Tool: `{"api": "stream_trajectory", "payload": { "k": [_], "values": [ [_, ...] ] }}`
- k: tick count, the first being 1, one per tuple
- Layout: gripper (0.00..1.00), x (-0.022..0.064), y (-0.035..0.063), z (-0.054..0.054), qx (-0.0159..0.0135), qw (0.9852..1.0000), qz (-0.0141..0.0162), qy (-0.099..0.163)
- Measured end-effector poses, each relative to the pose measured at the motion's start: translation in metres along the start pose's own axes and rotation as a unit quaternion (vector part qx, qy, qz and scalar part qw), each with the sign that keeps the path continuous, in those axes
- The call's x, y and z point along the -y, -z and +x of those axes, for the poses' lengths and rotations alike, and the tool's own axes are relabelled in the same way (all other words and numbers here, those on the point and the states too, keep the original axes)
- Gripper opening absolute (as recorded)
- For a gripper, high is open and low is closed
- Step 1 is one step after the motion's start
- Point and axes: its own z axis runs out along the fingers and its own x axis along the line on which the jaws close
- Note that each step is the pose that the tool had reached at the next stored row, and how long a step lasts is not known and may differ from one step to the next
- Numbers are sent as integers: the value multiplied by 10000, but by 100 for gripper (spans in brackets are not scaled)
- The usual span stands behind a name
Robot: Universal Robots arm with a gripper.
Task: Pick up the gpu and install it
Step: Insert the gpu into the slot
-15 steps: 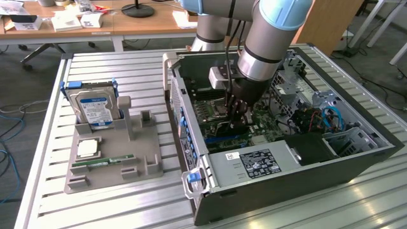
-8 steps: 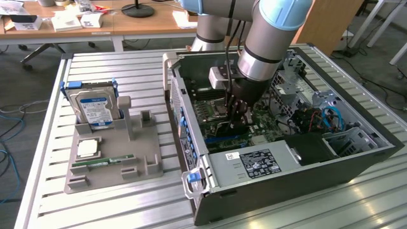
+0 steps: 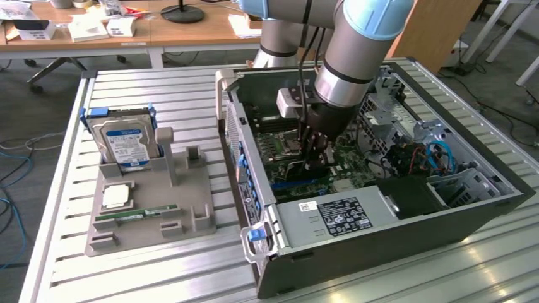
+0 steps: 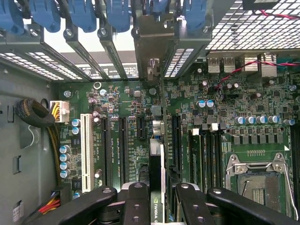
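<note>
At the exterior view's left, a grey holder (image 3: pixel 143 233) is set on the slatted metal desk (image 3: pixel 151 278). A hard drive (image 3: pixel 125 144) with a blue-and-white label is stood upright in it, and a processor chip (image 3: pixel 116 196) and a narrow green RAM stick (image 3: pixel 136 215) are laid flat nearer the front.

Just beside the holder, toward the exterior view's right, an open computer case (image 3: pixel 404 227) is laid on its side, with the power supply (image 3: pixel 332 214) seen at its near edge. The arm (image 3: pixel 354 57) is reached down into the case from above, and the gripper (image 3: pixel 316 154) is held low over the motherboard.

In the wrist view, the gpu (image 4: pixel 157 161) is seen edge-on, standing upright between the black fingers (image 4: pixel 136 204), which are pressed against its two faces: the gripper (image 4: pixel 159 188) is clenched on the card. The card is aligned along the expansion slots of the motherboard (image 4: pixel 126 93), between the white slot (image 4: pixel 86 145) and the processor socket (image 4: pixel 255 180). A metal bracket (image 4: pixel 152 42) is seen at its far end, in line with the rear openings below the blue latches (image 4: pixel 79 16). Whether the card is seated in a slot cannot be told.
</note>
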Motion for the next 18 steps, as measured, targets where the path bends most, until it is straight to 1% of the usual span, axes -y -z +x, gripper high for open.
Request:
{"api": "stream_trajectory", "payload": {
  "k": [2,3,4,5,12,18],
  "values": [
    [27,-2,-3,-1,5,10000,-1,-2],
    [33,-1,-3,-1,3,10000,1,-1],
    [33,-1,-2,-1,2,10000,1,-1],
    [40,0,-1,-1,1,10000,0,-1],
    [40,-1,7,0,-1,10000,0,0],
    [40,-10,96,-2,0,10000,0,1]
  ]
}}
